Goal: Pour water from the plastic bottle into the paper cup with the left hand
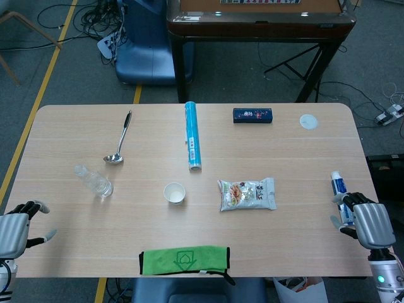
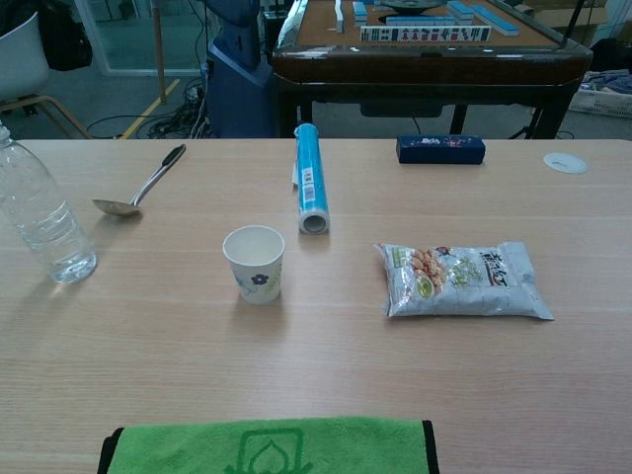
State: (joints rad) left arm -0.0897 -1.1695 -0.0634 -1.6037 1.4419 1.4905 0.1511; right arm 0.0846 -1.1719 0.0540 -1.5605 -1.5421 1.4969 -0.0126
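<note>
Left hand (image 1: 16, 230) fingers apart, holding nothing, at the near-left table (image 1: 76, 259) edge; right hand (image 1: 365, 221) fingers loosely apart, empty, at the near-right edge just beside a toothpaste tube (image 1: 339, 187); plastic bottle (image 2: 41, 219) upright, left of paper cup (image 2: 255, 263), apart from it; cup upright near centre; snack bag (image 2: 462, 280) right of cup; blue roll (image 2: 310, 190) behind it; ladle (image 2: 140, 186) far left; green cloth (image 2: 267, 446) at near edge.
</note>
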